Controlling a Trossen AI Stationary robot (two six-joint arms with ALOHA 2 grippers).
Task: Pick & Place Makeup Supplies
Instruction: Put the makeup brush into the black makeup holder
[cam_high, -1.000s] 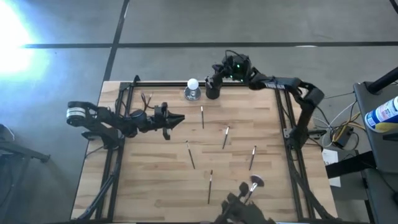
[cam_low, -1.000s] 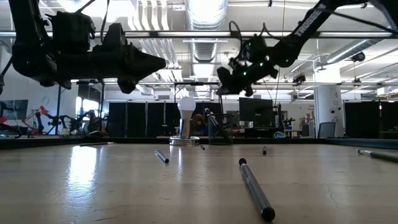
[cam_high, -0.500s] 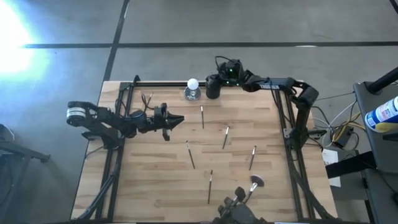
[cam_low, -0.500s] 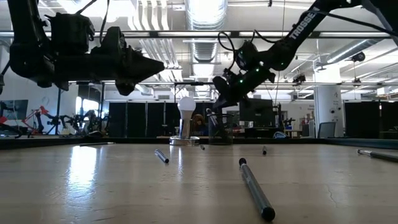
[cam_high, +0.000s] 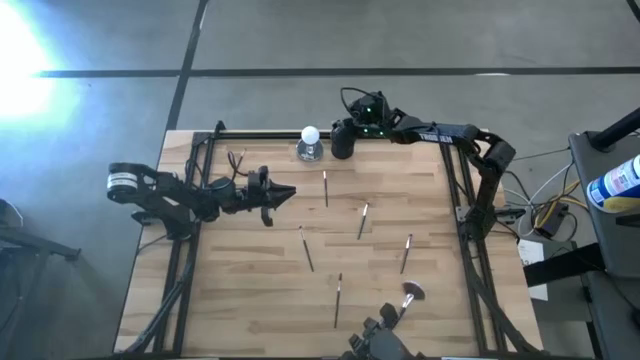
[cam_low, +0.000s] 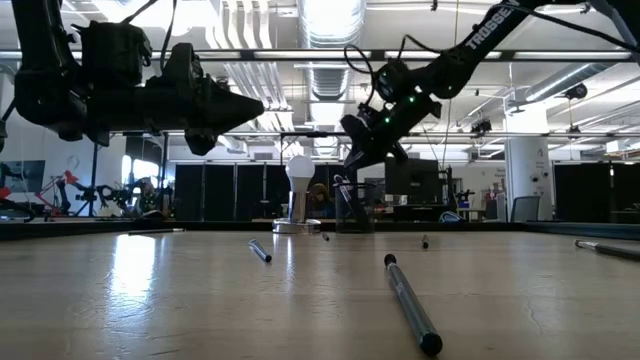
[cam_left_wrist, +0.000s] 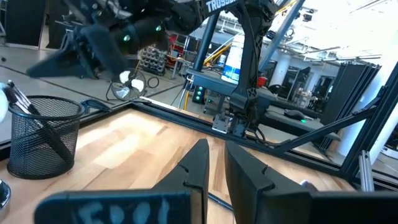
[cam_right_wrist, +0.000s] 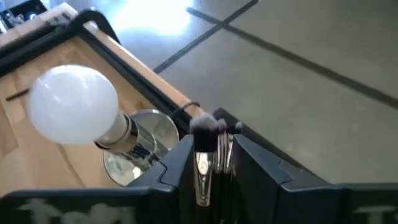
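The makeup supplies are thin brushes. Several lie flat on the wooden table, among them one (cam_high: 325, 188), another (cam_high: 364, 221) and a fluffy-headed one (cam_high: 409, 295) near the front edge. More stand in the black mesh cup (cam_high: 342, 146) at the far edge. My right gripper (cam_high: 346, 130) hangs over that cup, slanting down. Its fingers stand apart on either side of the upright brush heads (cam_right_wrist: 208, 127), and whether they touch, I cannot tell. My left gripper (cam_high: 288, 191) hovers level above the table's left half, with a narrow gap (cam_left_wrist: 216, 163) and nothing in it.
A white light bulb on a shiny metal base (cam_high: 310, 138) stands just left of the cup, close beside my right gripper (cam_right_wrist: 214, 162). Black frame rails (cam_high: 462, 190) run along the table's sides. Bare wood lies between the scattered brushes.
My right gripper has shifted slightly toward the table's front edge and tipped further downward over the cup. The brushes on the table lie as before.
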